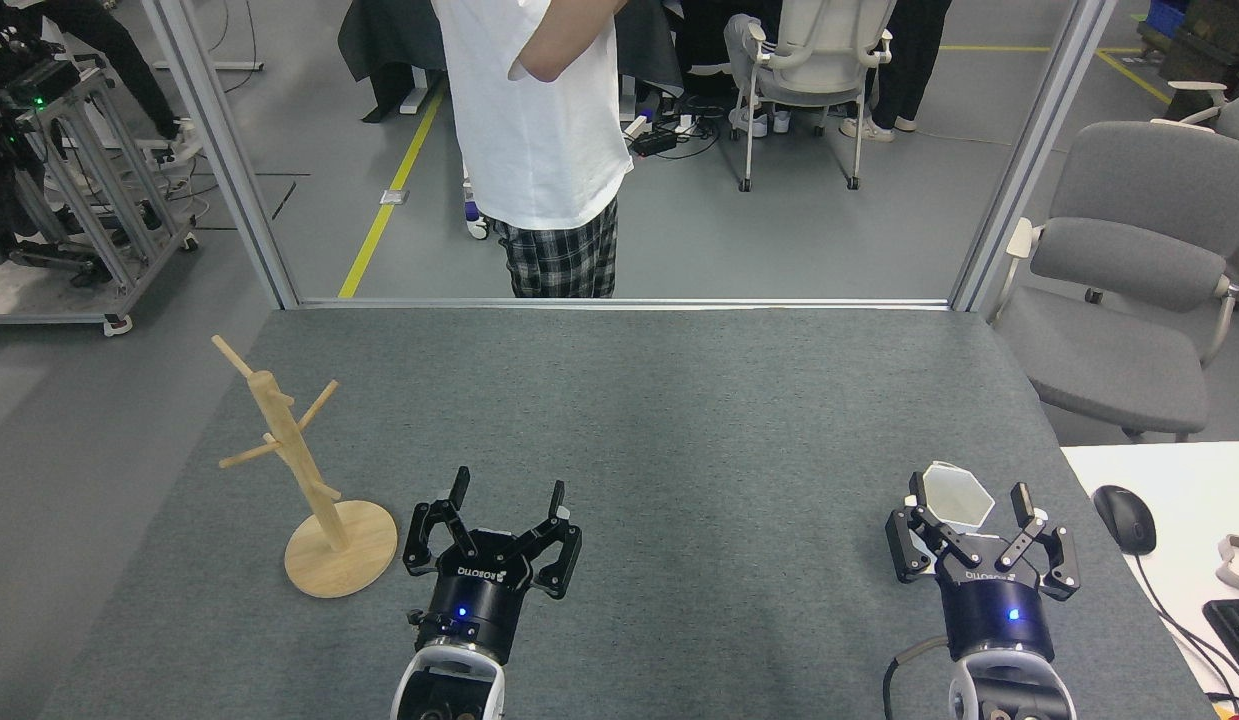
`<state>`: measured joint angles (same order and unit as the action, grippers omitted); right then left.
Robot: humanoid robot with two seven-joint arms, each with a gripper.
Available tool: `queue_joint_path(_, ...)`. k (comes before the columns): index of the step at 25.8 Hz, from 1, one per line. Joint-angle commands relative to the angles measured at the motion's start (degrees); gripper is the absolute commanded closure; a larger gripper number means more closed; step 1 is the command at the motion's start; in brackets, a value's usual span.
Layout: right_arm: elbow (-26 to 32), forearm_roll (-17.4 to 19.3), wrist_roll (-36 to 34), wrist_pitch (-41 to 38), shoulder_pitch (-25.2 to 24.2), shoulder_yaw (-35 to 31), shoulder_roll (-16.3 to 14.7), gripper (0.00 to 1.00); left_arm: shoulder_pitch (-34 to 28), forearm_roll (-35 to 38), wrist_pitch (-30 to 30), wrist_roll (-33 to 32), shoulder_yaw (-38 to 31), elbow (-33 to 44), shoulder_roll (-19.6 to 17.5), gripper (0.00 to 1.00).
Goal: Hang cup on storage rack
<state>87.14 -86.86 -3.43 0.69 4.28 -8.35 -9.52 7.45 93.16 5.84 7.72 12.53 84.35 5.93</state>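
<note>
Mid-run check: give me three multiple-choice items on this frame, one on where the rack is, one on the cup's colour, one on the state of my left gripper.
1. Where does the storage rack stand on the table?
A. near its left edge
B. at its far right corner
C. in the middle

2. What colour is the cup?
A. red
B. white
C. black

3. What is the state of the left gripper?
A. shut on the cup
B. shut on a rack peg
C. open and empty

Answers:
1. A: its round base sits left of the left gripper, near the mat's left edge.
2. B: the hexagonal rim between the right gripper fingers is white.
3. C: its fingers are spread with only mat between them.
</note>
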Motion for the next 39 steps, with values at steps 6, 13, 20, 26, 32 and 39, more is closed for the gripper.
queue_joint_path(6,0.0,0.0,0.4,0.0,0.0,-0.2,-0.1,0.01,0.3,-0.1,0.1,-0.1,-0.1,-0.2,0.0,0.01)
queue_joint_path(13,-3.8,-0.1,0.8,0.6,-0.3,-1.1,-0.9,0.01,-0.3,-0.7,0.1,-0.2,-4.2,0.2,0.3,0.01)
queue_joint_path(20,-12.3,0.4,0.8,2.4,0.3,-1.1,-2.4,0.01,-0.5,-0.5,-5.5,0.0,-4.3,1.0,-0.8,0.01)
queue_joint_path(26,-19.5,0.6,0.6,4.8,4.6,-1.1,-2.4,0.01,-1.1,-0.4,-5.4,0.6,-4.4,1.1,-0.9,0.01)
queue_joint_path(32,-22.8,0.6,0.3,5.5,6.8,-1.1,-2.5,0.01,-2.0,-0.4,-5.5,0.7,-4.4,1.7,-0.8,0.01)
queue_joint_path(39,-24.6,0.6,0.3,5.5,8.1,-1.0,-2.3,0.01,-1.4,-0.4,-5.7,0.7,-4.4,1.7,-0.9,0.01)
